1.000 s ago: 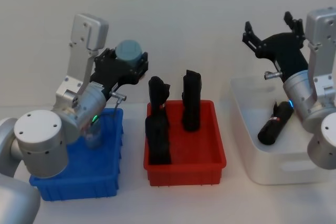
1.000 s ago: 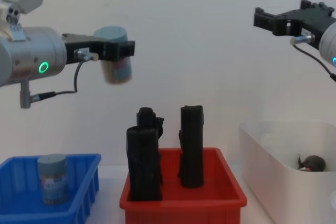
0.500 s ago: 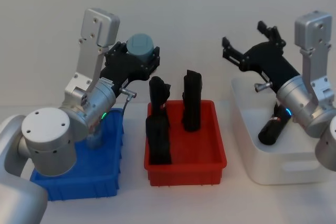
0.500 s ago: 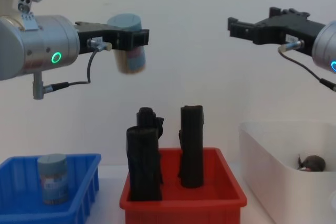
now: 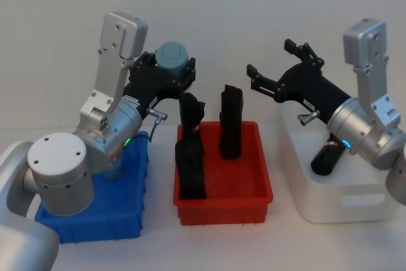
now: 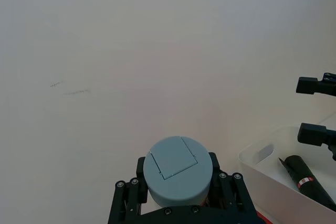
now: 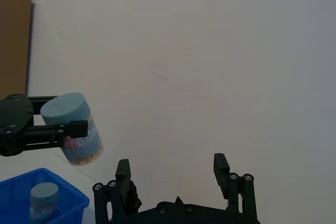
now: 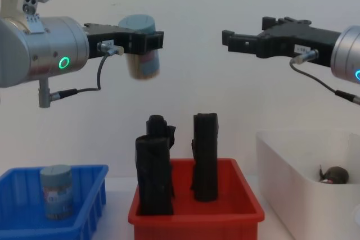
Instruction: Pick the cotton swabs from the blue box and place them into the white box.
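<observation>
Cotton swabs, one tub of them, sat clamped in my left gripper, the fingers closed on the clear body just under the pale lid. It hung in the upper half of the head view, left of centre, above the gap between the blue box and the red bin. Over the last second I had carried it upward and toward the middle of the frame.

My right gripper, spread wide and empty, had swung in from the upper right corner and now hung just right of centre. It pointed at the tub with open space between them. In the right wrist view the tub showed at the left, beyond my open fingers.

I judged this the approach to a handover, with the right arm due to take the tub back to the white box at the lower right. That box held a black roll. A second tub stood upright in the blue box, lower left of the chest view, not yet fetched.
</observation>
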### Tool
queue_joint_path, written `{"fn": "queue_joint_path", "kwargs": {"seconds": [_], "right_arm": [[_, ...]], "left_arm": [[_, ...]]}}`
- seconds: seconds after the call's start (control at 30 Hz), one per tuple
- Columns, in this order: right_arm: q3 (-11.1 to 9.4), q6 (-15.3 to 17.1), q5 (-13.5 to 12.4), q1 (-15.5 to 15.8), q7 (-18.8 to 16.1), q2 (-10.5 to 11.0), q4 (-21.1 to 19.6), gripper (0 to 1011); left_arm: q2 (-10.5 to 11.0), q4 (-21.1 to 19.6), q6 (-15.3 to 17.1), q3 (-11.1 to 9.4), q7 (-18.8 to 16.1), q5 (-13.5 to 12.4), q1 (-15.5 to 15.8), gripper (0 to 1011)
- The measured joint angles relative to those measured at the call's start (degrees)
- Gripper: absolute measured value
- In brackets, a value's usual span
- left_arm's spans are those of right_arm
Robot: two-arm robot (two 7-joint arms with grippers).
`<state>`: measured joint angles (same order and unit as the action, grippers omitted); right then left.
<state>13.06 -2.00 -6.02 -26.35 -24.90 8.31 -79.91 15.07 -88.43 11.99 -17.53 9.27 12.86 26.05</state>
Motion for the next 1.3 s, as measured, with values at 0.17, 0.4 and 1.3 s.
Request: {"fn": "queue_joint_path", "kwargs": {"seconds": [0.17, 0.4, 1.3], "right_arm": [[0.34, -0.59, 1.52, -0.1, -0.2, 0.0, 0.39, 1002], [0.99, -2.73, 4.31, -0.7, -0.96, -0.15, 1.87, 1002], [4.51, -11.43, 11.24, -2.84, -4.3, -1.92, 7.84, 1002]], "left_arm": [[-0.01, -0.06, -0.29, 0.0, -0.01, -0.01, -0.13, 660], [0.01, -0.08, -0.72, 0.1, 0.1, 0.04, -0.2, 660], [-0.75, -0.44, -3.02, -0.52, 2.72, -1.02, 0.21, 660]]}}
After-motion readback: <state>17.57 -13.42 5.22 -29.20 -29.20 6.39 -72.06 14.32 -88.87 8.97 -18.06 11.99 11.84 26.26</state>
